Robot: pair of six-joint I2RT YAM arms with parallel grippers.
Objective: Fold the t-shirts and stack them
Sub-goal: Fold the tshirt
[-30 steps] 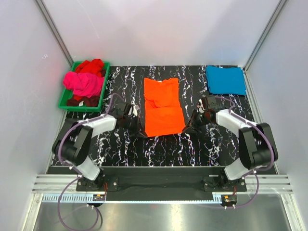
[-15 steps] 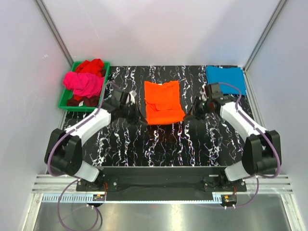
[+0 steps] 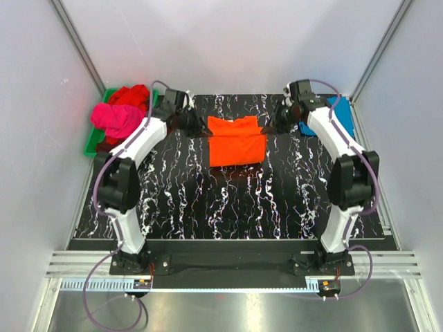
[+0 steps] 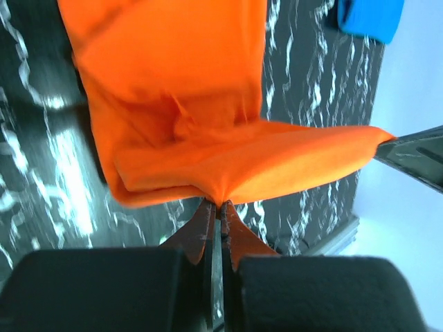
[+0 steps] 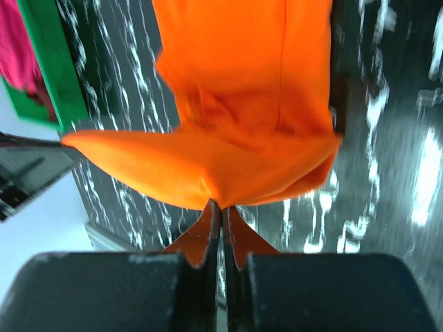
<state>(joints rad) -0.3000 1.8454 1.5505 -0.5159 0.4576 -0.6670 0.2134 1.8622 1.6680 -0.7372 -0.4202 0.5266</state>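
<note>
Presently, both arms are seen stretched out toward the far part of the black, white-veined marbled table top point(image 3: 228, 207).

- A bright orange cotton short-sleeved t-shirt point(image 3: 237, 144) is found near the far middle of the table, doubled over into a squat rectangle. Its lower layer is spread flat on the surface. One edge of the upper layer is raised off it and drawn taut between the two claws.
- The left gripper point(image 4: 220, 207) is clenched on the left end of that raised edge. The fabric is gathered to a point where it is pinched between the closed fingers.
- The right gripper point(image 5: 221, 207) is clenched likewise on the right end of the edge, with the cloth bunched at its fingertips.
- From each wrist view the opposite claw is made out at the far end of the stretched hem.
- A teal-blue cotton t-shirt point(image 3: 345, 119) is noted at the far right corner of the table. It is folded flat and partly covered by the right arm, well apart from the orange one.
- A green plastic rectangular tray point(image 3: 88, 143) is set at the far left edge. A crumpled magenta-pink cotton t-shirt point(image 3: 114, 119) is heaped in it, with a crumpled red cotton t-shirt point(image 3: 131, 94) behind and touching it.
</note>
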